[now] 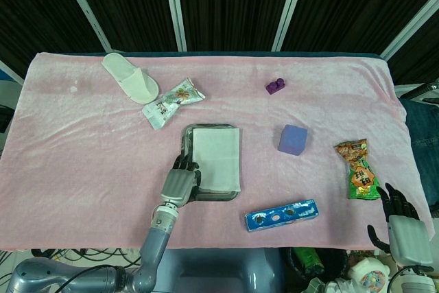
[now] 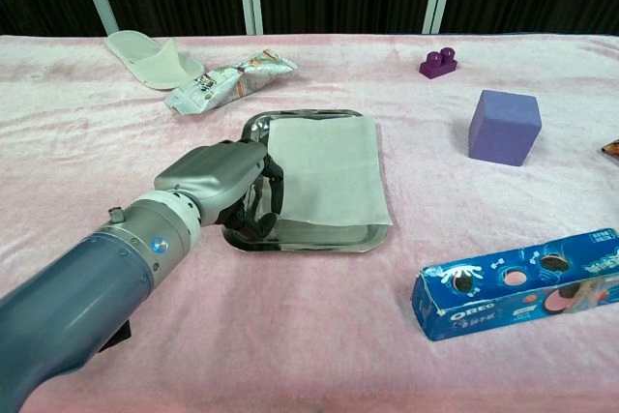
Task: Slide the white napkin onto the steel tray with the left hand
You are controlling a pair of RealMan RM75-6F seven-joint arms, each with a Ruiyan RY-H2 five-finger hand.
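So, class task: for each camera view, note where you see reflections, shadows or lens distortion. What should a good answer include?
Chest view: the steel tray mirrors the left hand along its left rim, and the Oreo box is glossy. Head view: even, soft lighting with only faint shadows; the white napkin looks bright but keeps its edges; the pink cloth's far edge bows slightly, hinting at wide-angle distortion.
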